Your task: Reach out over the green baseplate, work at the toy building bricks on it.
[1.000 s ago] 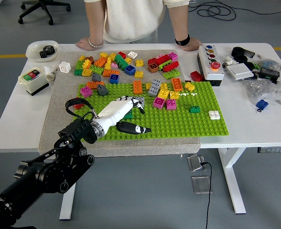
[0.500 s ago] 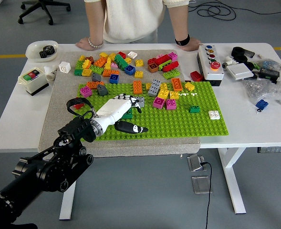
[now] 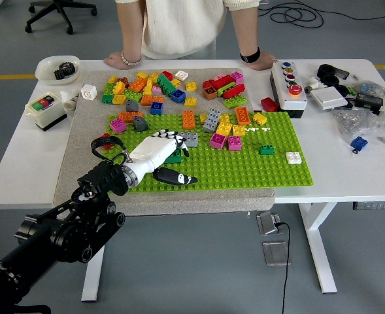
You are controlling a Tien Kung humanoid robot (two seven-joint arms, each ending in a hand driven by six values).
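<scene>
The green baseplate lies on a grey mat, with bricks pressed on along its far edge: orange, grey, magenta, yellow. A small dark green brick and a white one stand alone to the right. My left hand, white with black fingertips, hovers low over the plate's left part. Its fingers are spread toward the grey brick and its thumb sticks out to the near side. Half hidden beneath it lies a dark green brick. The hand holds nothing.
A loose brick pile lies on the mat behind the plate. A person stands at the far side, hands resting on the table edge. Also here are a button box, a switch box, a bowl, and bags and parts at right.
My left hand has drawn back leftward and toward me, away from the grey brick. No brick has moved, and the person's hands have stayed where they were.
</scene>
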